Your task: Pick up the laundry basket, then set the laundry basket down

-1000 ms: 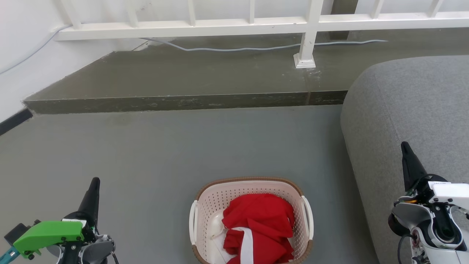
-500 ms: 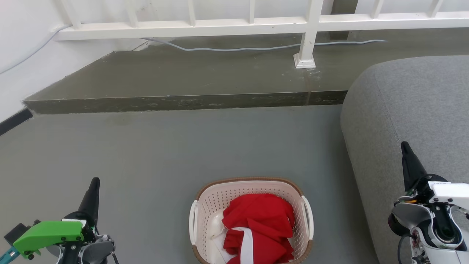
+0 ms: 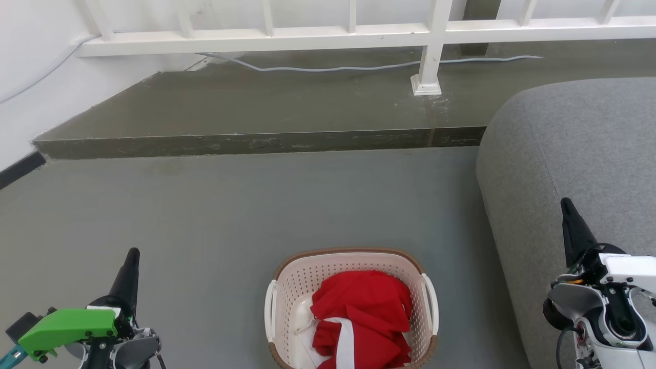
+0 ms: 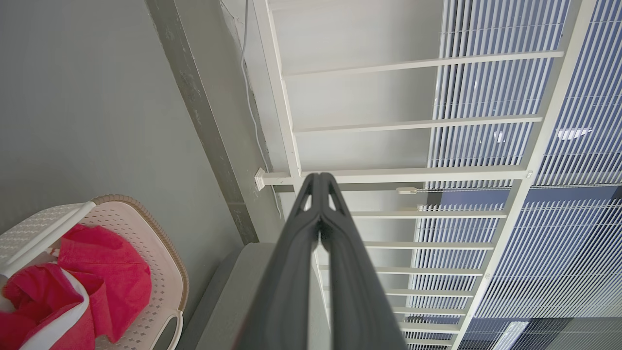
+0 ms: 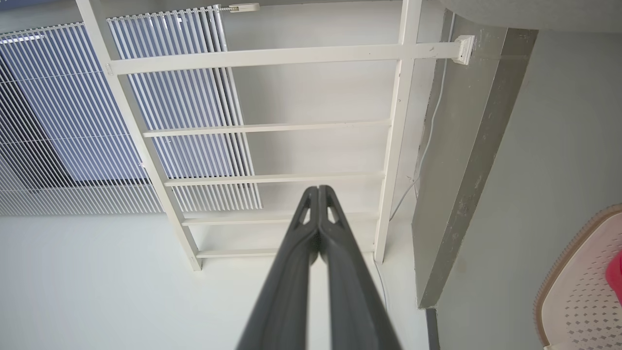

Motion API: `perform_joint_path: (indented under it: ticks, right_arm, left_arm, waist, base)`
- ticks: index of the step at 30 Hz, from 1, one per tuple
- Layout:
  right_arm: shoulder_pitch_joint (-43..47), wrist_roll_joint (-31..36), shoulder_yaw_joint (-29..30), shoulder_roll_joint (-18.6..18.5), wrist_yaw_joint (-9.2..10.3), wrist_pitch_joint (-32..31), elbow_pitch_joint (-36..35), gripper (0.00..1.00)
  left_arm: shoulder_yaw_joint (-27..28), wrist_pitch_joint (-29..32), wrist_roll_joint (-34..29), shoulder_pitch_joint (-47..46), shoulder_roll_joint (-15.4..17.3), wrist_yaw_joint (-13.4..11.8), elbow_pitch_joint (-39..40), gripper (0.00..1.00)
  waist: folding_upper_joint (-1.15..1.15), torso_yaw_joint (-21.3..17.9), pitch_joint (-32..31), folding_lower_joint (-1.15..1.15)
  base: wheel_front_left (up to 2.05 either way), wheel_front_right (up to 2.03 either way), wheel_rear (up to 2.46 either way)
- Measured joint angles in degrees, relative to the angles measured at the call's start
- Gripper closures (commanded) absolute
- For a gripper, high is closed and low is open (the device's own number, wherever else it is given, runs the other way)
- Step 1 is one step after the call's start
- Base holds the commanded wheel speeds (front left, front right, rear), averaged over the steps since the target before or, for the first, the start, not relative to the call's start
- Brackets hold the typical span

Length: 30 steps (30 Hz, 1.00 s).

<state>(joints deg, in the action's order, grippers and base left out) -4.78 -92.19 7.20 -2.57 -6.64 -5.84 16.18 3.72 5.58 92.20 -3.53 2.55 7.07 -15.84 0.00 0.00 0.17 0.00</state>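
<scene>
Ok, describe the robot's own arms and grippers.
Both the left gripper and right gripper have long, dark, tapering fingers with small cut-outs near the tips. The left wrist carries a bright green cover; the right wrist has white and grey housing and a black cable.

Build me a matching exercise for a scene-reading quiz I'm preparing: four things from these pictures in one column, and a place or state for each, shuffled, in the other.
Things:
1. laundry basket
2. red cloth
3. left claw
4. grey sofa

Places or states:
A. lying inside the basket
B. shut, holding nothing
C. at the right of the head view
D. standing on the floor

Pairs: 1-D, 2-A, 3-B, 4-C.
</scene>
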Motion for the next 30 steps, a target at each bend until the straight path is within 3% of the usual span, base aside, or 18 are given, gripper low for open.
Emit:
perform_joint_path:
  ticks: [30]
  right_arm:
    - [0.0, 0.0, 0.0, 0.0, 0.00, 0.0, 0.0, 1.00]
  left_arm:
    - [0.0, 0.0, 0.0, 0.0, 0.0, 0.0, 0.0, 1.00]
  waist:
    - [0.00, 0.0, 0.0, 0.00]
  base:
    - [0.00, 0.00, 0.00]
